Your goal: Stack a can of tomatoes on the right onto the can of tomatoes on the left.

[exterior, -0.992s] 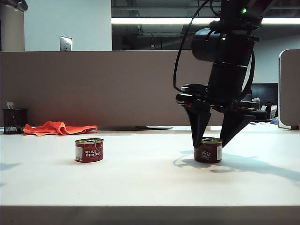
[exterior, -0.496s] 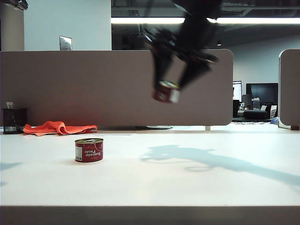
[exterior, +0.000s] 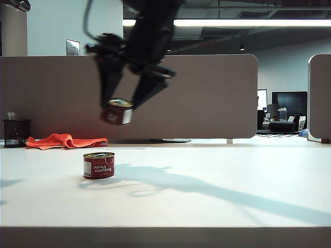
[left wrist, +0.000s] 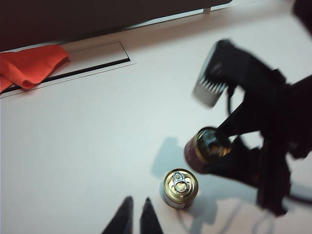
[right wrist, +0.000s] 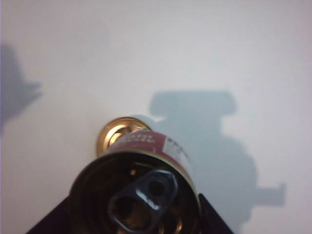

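Exterior view: orange cloth (exterior: 65, 140) behind

Right end effector (exterior: 123, 98): I see it high over the table's (exterior: 207, 196) left half — clamped on a tilted tomato can (exterior: 117, 111).
Other can (exterior: 99, 165): upright on the table, below and slightly left.
Orange cloth (exterior: 64, 140): far edge — near a black cup (exterior: 15, 133).

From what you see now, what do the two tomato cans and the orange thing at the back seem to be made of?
The standing can looks like metal: a shiny gold lid with a pull tab, and a glossy red printed label around it. The lifted can, held in the right gripper, shows the same gold rim and red label. The orange thing seems to be soft cloth, because it lies in matte folds.
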You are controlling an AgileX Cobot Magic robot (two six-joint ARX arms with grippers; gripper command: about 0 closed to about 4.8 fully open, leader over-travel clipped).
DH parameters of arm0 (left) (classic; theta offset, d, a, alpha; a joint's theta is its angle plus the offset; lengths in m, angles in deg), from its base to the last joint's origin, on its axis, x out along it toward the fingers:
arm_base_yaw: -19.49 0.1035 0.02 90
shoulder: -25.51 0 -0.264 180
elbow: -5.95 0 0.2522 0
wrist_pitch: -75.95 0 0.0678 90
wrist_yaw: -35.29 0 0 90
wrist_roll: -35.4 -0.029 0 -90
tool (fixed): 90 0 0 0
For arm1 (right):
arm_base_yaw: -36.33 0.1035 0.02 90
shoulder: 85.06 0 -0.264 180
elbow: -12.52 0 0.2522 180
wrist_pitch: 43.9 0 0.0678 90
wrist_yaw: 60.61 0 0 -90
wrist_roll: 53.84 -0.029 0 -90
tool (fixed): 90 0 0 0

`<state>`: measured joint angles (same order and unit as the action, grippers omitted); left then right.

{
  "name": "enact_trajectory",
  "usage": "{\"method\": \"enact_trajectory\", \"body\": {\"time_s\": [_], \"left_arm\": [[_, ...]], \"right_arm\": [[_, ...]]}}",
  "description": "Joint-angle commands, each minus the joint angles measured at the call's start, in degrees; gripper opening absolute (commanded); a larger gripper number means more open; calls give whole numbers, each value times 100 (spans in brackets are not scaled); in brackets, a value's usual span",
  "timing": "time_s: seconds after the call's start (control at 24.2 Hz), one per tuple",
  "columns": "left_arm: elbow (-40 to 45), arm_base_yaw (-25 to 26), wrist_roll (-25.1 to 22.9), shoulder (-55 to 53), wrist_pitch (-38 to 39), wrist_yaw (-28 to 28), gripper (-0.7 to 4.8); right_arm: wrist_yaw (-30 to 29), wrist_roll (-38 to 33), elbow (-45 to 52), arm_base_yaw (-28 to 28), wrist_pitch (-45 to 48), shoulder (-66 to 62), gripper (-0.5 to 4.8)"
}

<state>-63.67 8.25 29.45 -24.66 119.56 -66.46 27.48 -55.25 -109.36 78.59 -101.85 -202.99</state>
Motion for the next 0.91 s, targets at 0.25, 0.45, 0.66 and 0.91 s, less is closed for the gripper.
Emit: {"method": "enact_trajectory", "body": {"time_s": [0.25,0.45,0.66,0.91], "left_arm": [[-35,4,-2,13,44,2,26],[-35,4,-4,13,98,4,26],[-35,4,-4,13,101,4,26],[-35,4,-4,13,101,17,26]], "right_arm": [[236,212,-463,313,7,-584,304],[179,212,-463,310,81,-680,323],[168,212,-463,299,94,-680,358],[177,212,-470,293,98,-638,368]]}}
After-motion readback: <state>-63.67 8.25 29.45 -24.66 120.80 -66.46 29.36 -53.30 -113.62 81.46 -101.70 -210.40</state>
